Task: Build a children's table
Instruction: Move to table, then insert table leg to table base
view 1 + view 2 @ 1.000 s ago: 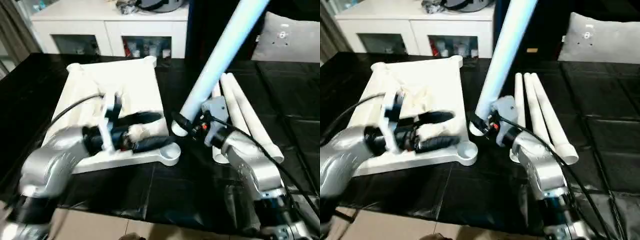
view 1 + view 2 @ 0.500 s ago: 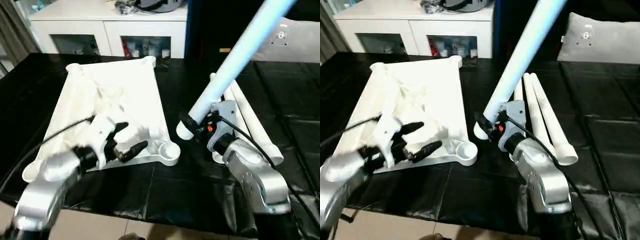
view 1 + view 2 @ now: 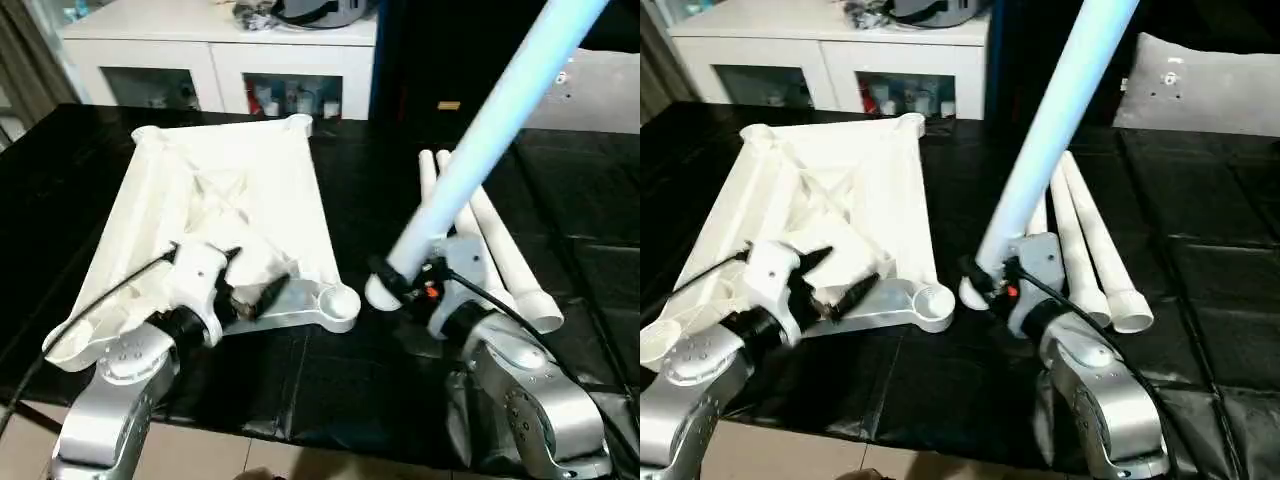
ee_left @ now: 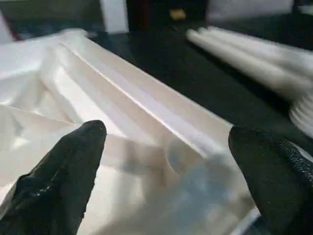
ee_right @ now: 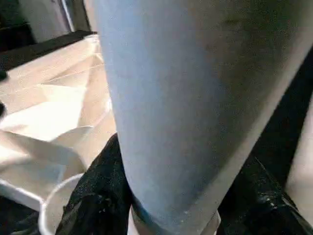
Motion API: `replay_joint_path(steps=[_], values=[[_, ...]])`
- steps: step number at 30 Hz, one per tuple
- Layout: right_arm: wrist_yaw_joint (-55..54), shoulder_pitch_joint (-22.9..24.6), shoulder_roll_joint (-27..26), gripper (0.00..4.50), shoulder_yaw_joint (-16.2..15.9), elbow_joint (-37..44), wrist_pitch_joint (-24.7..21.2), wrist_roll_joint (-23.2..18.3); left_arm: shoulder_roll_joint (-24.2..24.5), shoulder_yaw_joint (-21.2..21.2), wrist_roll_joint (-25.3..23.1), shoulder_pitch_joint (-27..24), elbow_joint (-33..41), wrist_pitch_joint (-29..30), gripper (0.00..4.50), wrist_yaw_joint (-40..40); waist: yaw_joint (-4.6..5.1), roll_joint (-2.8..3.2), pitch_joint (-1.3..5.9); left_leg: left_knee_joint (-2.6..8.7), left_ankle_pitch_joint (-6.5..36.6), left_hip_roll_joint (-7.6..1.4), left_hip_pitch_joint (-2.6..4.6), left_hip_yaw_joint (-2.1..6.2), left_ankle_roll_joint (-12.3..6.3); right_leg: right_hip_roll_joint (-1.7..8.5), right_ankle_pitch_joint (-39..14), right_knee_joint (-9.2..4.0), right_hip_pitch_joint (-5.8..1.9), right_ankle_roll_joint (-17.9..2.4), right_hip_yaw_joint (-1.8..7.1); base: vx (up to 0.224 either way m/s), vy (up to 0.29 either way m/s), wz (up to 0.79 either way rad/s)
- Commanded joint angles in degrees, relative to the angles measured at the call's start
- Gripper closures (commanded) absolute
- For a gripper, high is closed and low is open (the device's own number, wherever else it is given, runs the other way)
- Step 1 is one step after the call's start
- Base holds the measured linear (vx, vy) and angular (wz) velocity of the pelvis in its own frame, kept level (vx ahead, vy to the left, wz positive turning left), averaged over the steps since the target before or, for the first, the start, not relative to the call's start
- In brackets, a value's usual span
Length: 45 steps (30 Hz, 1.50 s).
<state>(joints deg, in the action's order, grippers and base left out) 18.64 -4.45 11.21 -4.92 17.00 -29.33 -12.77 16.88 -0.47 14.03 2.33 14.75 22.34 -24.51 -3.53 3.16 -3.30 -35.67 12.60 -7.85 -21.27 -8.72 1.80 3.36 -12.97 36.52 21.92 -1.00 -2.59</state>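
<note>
We gripped the stiff, light leg [image 3: 480, 150] near its wide end in our right gripper [image 3: 400, 285], left gripper [image 3: 240, 290] spread wide.

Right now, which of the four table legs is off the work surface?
The leg clamped in the right gripper, raised and tilted, wide end near the tabletop's near corner socket. The other three legs lie side by side on the black surface.

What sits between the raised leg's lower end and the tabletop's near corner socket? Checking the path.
Nothing: in the left eye view, just bare black cover separates the held leg from the socket.
</note>
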Motion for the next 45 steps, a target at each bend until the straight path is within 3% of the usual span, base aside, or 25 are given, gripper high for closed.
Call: replay_joint_path(steps=[1, 2, 3, 4, 5, 6, 7, 8, 9, 10, 11, 12, 13, 14, 15, 17, 18, 20, 23, 25, 29, 33, 36, 37, 45], values=[[-0.9, -1.1, -1.1, 2.61, -0.2, -0.8, -0.1, 0.2, -0.5, 0.0, 0.1, 0.1, 0.5, -0.5, 0.19, 0.5, -2.58, -1.1, 3.32, -1.97, 6.9, -3.04, -0.03, 0.92, -2.73, 10.13, -23.8, -9.33, -3.19, -9.7, 13.36, 0.0, 0.0, 0.0], [-0.9, -1.1, -1.1, 2.61, -0.2, -0.8, -0.1, 0.2, -0.5, 0.0, 0.1, 0.1, 0.5, -0.5, 0.19, 0.5, -3.01, -1.75, 2.64, -2.92, 7.6, -2.71, -1.53, 1.79, -2.27, 10.53, -26.3, -9.76, -4.03, -10.1, 14.9, 0.005, 0.063, -0.3], [-1.0, -1.1, -1.1, 2.61, -0.2, -0.8, -0.1, 0.2, -0.5, 0.0, 0.1, 0.1, 0.4, -0.6, 0.19, 0.6, -3.99, -1.38, 2.76, -4.11, 7.3, -2.73, -2.52, 3.06, -2.11, 11.92, -28.0, -9.94, -5.01, -10.6, 16.33, 0.011, 0.115, -0.63], [-1.5, -1.3, -0.9, 2.61, -0.9, -1.0, 0.7, 1.0, -1.3, -0.2, -1.1, 0.7, -0.9, -0.3, 0.19, 2.5, -4.76, -1.14, 2.59, -5.07, 7.6, -2.3, -3.03, 4.59, -0.74, 10.32, -28.7, -9.88, -4.42, -11.1, 17.55, 0.011, 0.115, -0.63], [-1.5, -1.3, -0.8, 2.61, -0.9, -1.0, 0.8, 1.0, -1.3, -0.3, -1.4, 0.8, -1.1, -0.6, 0.19, 2.7, -4.46, -1.08, 2.41, -2.13, 7.0, -1.24, -2.47, 4.57, 0.55, 4.86, -27.4, -8.79, -3.32, -10.0, 15.77, 0.005, 0.171, -0.71], [-1.5, -1.2, -0.7, 2.61, -1.0, -1.1, 1.0, 1.1, -1.4, -0.4, -1.6, 0.9, -1.2, -0.9, 0.19, 3.0, -4.48, -0.34, 2.86, 0.23, 6.2, -1.22, -1.02, 3.89, 1.93, 1.93, -25.3, -8.18, -2.3, -8.5, 14.51, -0.001, 0.235, -0.64], [-1.3, -1.1, -0.6, 2.61, -1.2, -1.4, 1.4, 1.5, -1.3, -0.8, -2.1, 1.1, -1.4, -0.9, 0.19, 3.4, -3.13, -0.59, 2.47, 5.65, 7.3, -2.45, -0.7, 4.84, -0.59, -2.34, -15.4, -4.08, -0.53, -6.4, 7.85, -0.001, 0.235, -0.64], [-1.1, -1.1, -0.4, 2.61, -1.4, -1.6, 1.6, 1.7, -1.2, -1.2, -3.2, 1.3, -1.6, -1.1, 0.19, 3.9, -1.91, 2.25, 4.53, 5.67, 7.1, -3.89, 2.81, 6.37, -1.27, -2.51, -6.2, -0.71, 1.69, -5.8, 4.97, -0.003, 0.251, -0.2], [-0.8, -1.0, -0.3, 2.61, -1.5, -1.8, 1.6, 1.9, -1.3, -1.3, -3.9, 1.5, -1.7, -1.4, 0.19, 4.4, -1.38, 2.16, 4.35, 6.0, 8.8, -4.93, 2.63, 6.48, 1.14, -2.21, -3.3, -0.59, 1.95, -4.6, 4.39, -0.014, 0.217, 0.09], [-0.4, -1.2, 0.2, 2.61, -1.7, -1.9, 2.0, 2.4, -2.3, -1.1, -3.7, 1.6, -1.5, -1.1, 0.19, 5.1, -0.05, 2.68, 4.08, 7.5, 11.2, -6.46, 2.06, 8.58, 7.5, -1.52, 1.3, 0.07, 0.48, -2.8, 3.14, -0.014, 0.217, 0.09], [-0.6, -1.3, 0.1, 2.61, -1.6, -2.0, 2.0, 2.3, -2.4, -1.3, -4.2, 1.6, -1.3, -1.1, 0.19, 5.4, 0.5, 2.83, 3.98, 7.87, 10.7, -7.62, 2.3, 9.35, 9.59, -1.09, 1.5, 0.16, 0.61, -2.0, 2.58, -0.012, 0.166, 0.03], [-0.7, -1.6, 0.1, 2.61, -1.3, -2.4, 2.1, 2.3, -2.9, -1.2, -4.0, 1.7, -1.0, -0.5, 0.19, 5.8, 1.56, 2.68, 4.41, 7.95, 1.4, -10.9, 3.63, 11.32, 5.91, 0.03, -2.9, 1.81, 1.67, -0.1, 1.42, -0.01, 0.068, 0.02], [-0.8, -1.7, 0.1, 2.61, -1.2, -2.6, 2.1, 2.2, -3.1, -1.2, -3.9, 1.7, -1.0, -0.4, 0.19, 5.9, 1.69, 2.66, 4.63, 7.43, -2.9, -11.26, 3.67, 11.57, 2.81, 0.6, -3.7, 2.19, 1.65, -0.1, 1.41, -0.01, 0.068, 0.02], [-0.5, -2.1, 0.3, 2.61, -1.0, -3.1, 2.5, 2.1, -3.1, -1.6, -4.6, 2.0, -0.8, -0.1, 0.19, 6.5, 1.6, 2.02, 4.95, 6.33, -9.5, -10.55, 3.3, 10.79, -5.04, 1.76, -2.9, 1.63, 1.02, -0.9, 1.91, 0.0, 0.0, 0.0], [0.0, -2.5, 0.6, 2.61, -1.0, -3.6, 3.1, 2.0, -3.3, -1.8, -5.1, 2.2, -0.8, 0.1, 0.19, 7.3, 1.16, 1.03, 4.81, 4.39, -10.0, -7.32, 1.18, 8.2, -9.87, 3.63, 2.6, -1.46, -0.53, -4.5, 3.04, -0.059, -0.054, 0.0], [0.1, -2.9, 0.9, 2.61, -0.8, -4.0, 3.5, 2.3, -3.5, -1.8, -5.1, 2.6, -1.0, 0.3, 0.19, 7.9, 0.43, -0.96, 4.68, 1.79, -3.7, -1.82, -1.89, 3.93, -8.48, 6.71, 7.5, -5.0, -2.48, -8.2, 4.68, -0.072, -0.067, 0.01], [0.1, -3.0, 0.8, 2.61, -0.7, -4.1, 3.5, 2.3, -3.6, -1.6, -5.1, 2.7, -1.1, 0.5, 0.19, 8.1, -0.89, -2.21, 4.08, 2.23, 2.4, -1.59, -1.69, 3.23, -4.75, 7.83, -4.5, -6.31, -3.2, -4.3, 5.19, -0.09, -0.099, 0.0], [0.3, -3.3, 0.8, 2.61, -0.4, -4.5, 3.7, 2.1, -3.6, -1.5, -5.1, 2.9, -1.3, 0.9, 0.19, 8.3, -1.0, -1.38, 3.34, 3.45, 6.9, -2.49, -0.95, 2.86, -2.2, 6.01, -23.5, -7.38, -1.99, -3.2, 4.43, -0.086, -0.093, 0.0], [1.3, -3.7, 0.5, 2.61, -0.2, -4.9, 3.7, 0.9, -2.4, -2.4, -5.2, 2.9, -1.7, 1.2, 0.19, 6.2, -0.62, -0.76, 3.08, 4.89, 15.5, -4.01, 0.23, 2.79, 0.24, 4.35, -29.8, -7.26, -0.6, -3.7, 3.83, -0.067, -0.05, 0.09], [3.4, -3.9, 0.6, 2.61, 0.1, -5.0, 4.2, -1.2, 0.0, -4.2, -5.2, 3.6, -2.6, 1.3, 0.19, 2.3, -0.47, -0.77, 3.13, 5.78, 19.0, -4.52, -0.07, 3.15, 1.55, 4.5, -27.3, -6.65, -0.82, -3.9, 3.62, 0.0, 0.0, 0.0], [5.7, -4.6, 2.1, 2.61, 1.6, -5.9, 3.8, -3.2, 4.5, -7.5, -4.5, 6.0, -4.8, 1.5, 0.38, -6.0, -0.71, -0.63, 3.42, 6.04, 18.0, -4.64, 0.02, 3.04, 2.03, 4.64, -19.0, -5.76, -0.94, -5.3, 3.7, 0.0, 0.0, 0.0], [6.6, -5.2, 1.7, 2.61, 4.7, -7.8, 7.8, -4.3, 10.2, -11.5, -4.1, 7.7, -6.2, 3.4, 0.38, -15.6, -1.24, -0.95, 3.82, 5.84, 11.3, -4.76, -0.17, 2.26, 0.72, 4.78, -6.4, -4.68, -1.55, -7.7, 3.53, 0.0, 0.0, 0.0], [5.5, -6.0, 1.0, 2.61, 6.0, -9.2, 8.2, -4.3, 11.7, -12.5, -5.1, 9.2, -8.1, 2.0, 0.43, -17.8, -1.28, -0.5, 4.18, 5.45, 7.9, -4.59, -0.12, 1.99, -0.02, 4.71, 0.4, -4.02, -1.81, -9.1, 3.38, 0.0, 0.0, 0.0], [6.7, -6.1, 2.4, 2.61, 5.2, -9.1, 5.9, -4.4, 11.9, -12.7, -5.2, 10.7, -10.2, 1.6, 0.61, -18.9, -1.35, 0.18, 4.36, 5.18, 5.9, -4.54, 0.0, 1.96, -0.45, 4.67, 4.4, -3.57, -2.04, -9.9, 3.25, 0.0, 0.0, 0.0], [12.0, -5.2, 5.9, 2.61, 3.5, -7.5, 3.0, -5.8, 14.0, -15.2, -3.3, 15.9, -16.0, 4.0, 1.28, -27.0, -1.26, -0.25, 4.02, 5.37, 9.4, -4.7, 0.1, 1.74, -0.26, 5.02, -0.9, -4.15, -2.37, -11.1, 3.33, 0.0, 0.0, 0.0]])
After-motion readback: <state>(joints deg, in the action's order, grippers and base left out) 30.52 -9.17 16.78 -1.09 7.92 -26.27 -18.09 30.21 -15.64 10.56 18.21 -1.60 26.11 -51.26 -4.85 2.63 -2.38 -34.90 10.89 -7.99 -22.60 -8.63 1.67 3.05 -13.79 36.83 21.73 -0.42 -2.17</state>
